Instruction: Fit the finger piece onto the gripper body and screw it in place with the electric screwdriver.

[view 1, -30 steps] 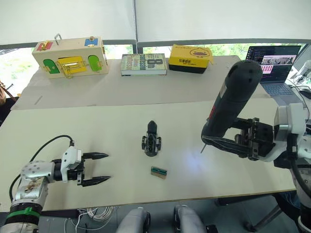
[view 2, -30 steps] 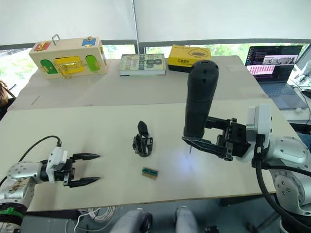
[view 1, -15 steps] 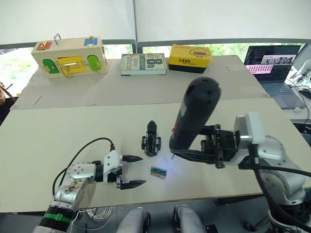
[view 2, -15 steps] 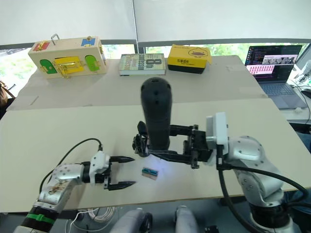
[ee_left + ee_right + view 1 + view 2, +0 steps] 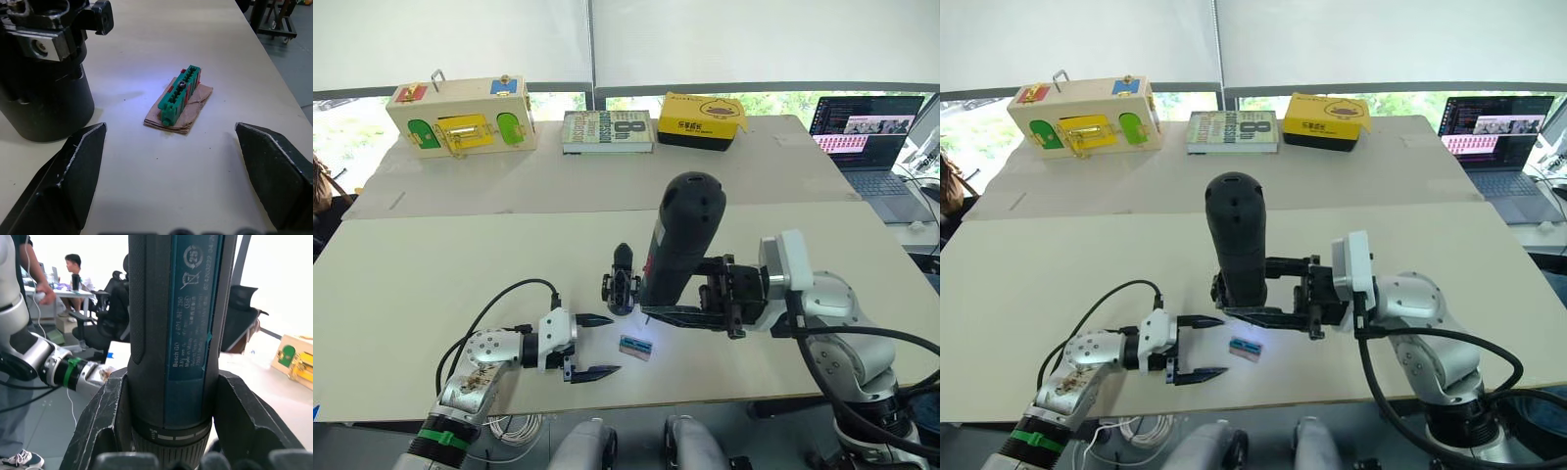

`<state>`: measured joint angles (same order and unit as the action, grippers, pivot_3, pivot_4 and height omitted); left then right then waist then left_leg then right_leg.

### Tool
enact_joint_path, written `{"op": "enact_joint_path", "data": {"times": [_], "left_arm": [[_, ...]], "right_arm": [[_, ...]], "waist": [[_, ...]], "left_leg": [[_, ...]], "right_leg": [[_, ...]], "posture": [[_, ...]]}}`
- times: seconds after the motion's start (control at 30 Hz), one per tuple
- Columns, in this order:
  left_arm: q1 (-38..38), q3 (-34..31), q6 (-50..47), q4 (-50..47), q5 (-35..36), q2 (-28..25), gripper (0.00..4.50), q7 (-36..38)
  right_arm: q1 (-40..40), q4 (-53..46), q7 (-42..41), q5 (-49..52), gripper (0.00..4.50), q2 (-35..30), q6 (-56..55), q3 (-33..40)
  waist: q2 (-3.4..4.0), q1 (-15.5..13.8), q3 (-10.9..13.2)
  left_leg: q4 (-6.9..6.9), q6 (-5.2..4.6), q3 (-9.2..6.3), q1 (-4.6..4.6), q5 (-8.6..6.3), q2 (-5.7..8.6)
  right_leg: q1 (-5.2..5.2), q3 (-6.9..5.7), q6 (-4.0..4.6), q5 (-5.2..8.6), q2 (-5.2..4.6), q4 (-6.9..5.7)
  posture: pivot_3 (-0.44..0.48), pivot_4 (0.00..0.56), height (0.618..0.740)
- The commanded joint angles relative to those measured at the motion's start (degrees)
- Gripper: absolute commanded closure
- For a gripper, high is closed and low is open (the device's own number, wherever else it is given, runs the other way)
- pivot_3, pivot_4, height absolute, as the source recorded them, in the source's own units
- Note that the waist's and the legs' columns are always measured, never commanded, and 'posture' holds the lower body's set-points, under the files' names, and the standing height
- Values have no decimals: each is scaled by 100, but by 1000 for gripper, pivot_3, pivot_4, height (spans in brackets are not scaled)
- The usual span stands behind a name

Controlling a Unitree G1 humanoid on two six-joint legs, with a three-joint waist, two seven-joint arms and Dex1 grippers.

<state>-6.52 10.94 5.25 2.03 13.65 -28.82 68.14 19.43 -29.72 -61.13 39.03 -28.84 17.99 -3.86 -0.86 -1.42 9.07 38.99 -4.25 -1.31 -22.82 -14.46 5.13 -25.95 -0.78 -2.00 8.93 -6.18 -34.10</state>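
Note:
The gripper body (image 5: 623,286) stands mid-table on its round base (image 5: 44,98), its pointed black finger up. My right gripper (image 5: 683,311) is shut on the electric screwdriver (image 5: 680,240), held nearly upright with its bit down just right of the gripper body, casting light on the table by a small green block (image 5: 634,346). My left gripper (image 5: 597,345) rests open on the table, and the green block (image 5: 181,93) lies on a brown scrap just beyond its fingertips. No separate finger piece is in view. The screwdriver's barrel (image 5: 181,333) sits between the right fingers (image 5: 107,426).
Along the far side stand a wooden latch box (image 5: 465,113), a book (image 5: 607,130) and a yellow box (image 5: 700,119); a laptop (image 5: 867,137) sits far right. The table's front edge (image 5: 636,403) runs close behind my left gripper. People sit at desks (image 5: 73,269) in the background.
My right arm has carried the screwdriver leftward, from the table's right side to right beside the gripper body. My left gripper has moved right to the green block, still open.

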Motion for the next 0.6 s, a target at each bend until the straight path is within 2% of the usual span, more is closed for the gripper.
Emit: {"op": "enact_joint_path", "data": {"times": [0.03, 0.6], "left_arm": [[-34, 301, -9, 50, -30, 151, 62, 53], [-209, 444, -229, 144, 8, 119, 62, 312]], "right_arm": [[140, 6, -13, 126, 2576, 124, -98, -19], [182, 461, -39, -287, 2576, 554, -253, -473]], "waist": [[0, -11, 0], [2, -16, -1]], "left_leg": [[0, 0, 0, 0, 0, 0], [5, -6, 1, 4, 3, 8]], "right_leg": [[1, 0, 0, 0, 0, 0], [1, 1, -5, -5, 10, -3]], "posture": [[0, 150, 740], [0, 150, 740]]}}
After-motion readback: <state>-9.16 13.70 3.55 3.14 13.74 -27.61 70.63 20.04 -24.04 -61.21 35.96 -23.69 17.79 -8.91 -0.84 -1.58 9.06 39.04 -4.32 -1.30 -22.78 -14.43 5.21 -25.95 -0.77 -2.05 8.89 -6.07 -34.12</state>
